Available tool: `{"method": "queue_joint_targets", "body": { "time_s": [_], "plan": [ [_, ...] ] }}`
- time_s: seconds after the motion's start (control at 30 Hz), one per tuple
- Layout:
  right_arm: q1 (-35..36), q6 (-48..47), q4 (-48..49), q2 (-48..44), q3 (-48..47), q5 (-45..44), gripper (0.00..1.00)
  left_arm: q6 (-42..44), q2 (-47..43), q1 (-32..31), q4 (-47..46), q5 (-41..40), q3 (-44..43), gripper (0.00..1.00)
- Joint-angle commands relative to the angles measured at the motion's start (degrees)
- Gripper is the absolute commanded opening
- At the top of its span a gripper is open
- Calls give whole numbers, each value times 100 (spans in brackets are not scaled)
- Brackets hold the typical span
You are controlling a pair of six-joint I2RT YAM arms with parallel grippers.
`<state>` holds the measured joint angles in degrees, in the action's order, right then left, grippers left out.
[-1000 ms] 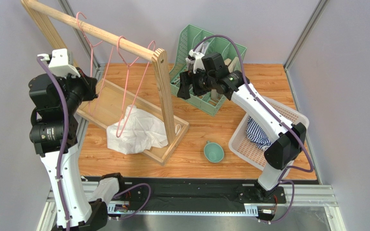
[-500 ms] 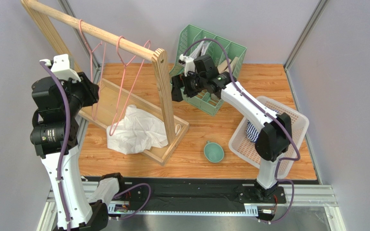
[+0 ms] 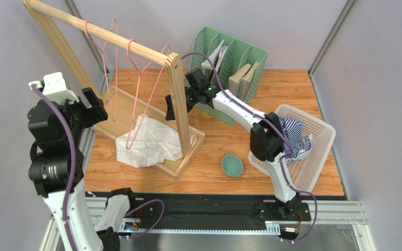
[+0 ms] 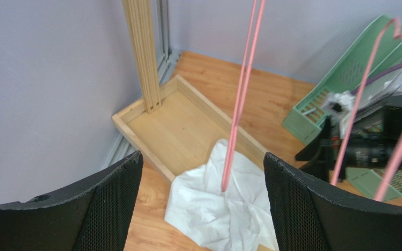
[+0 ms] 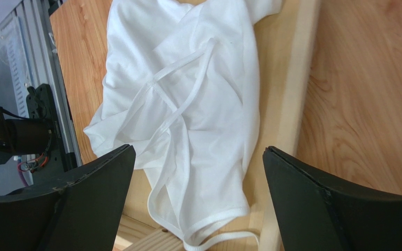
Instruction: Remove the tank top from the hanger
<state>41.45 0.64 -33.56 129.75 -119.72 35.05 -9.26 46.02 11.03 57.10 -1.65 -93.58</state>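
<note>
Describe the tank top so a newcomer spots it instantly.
Find the wooden rack on the left. Crumpled on its base tray, below a pink hanger, lies the tank top. It is plain white with thin straps; the only other garment is striped cloth in the white basket at right.

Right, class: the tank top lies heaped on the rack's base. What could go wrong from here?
The pink hanger hangs free above the white tank top; lifting the cloth may knock the hanger off the rail. The right end effector sits close to the wooden upright and could knock it.
</note>
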Motion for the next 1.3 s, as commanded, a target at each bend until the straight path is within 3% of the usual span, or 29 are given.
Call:
{"method": "queue_joint_targets", "body": {
  "time_s": [0.0, 0.17, 0.57, 0.87, 1.27],
  "plan": [
    [284, -626, -54, 584, -604, 468, 100, -85, -488, 22, -427, 42, -81, 89],
    [574, -864, -370, 1122, -1000, 406, 100, -182, -541, 31, -454, 744, -81, 89],
    [944, -1374, -432, 1175, -202, 600, 100, -208, -524, 31, -560, 956, 86, 88],
    [970, -1400, -441, 1245, 142, 767, 85, -296, -462, 31, -472, 1026, -64, 88],
    [1076, -1673, -748, 1386, 151, 679, 47, -454, -524, 22, -340, 1193, -328, 88]
  ]
}}
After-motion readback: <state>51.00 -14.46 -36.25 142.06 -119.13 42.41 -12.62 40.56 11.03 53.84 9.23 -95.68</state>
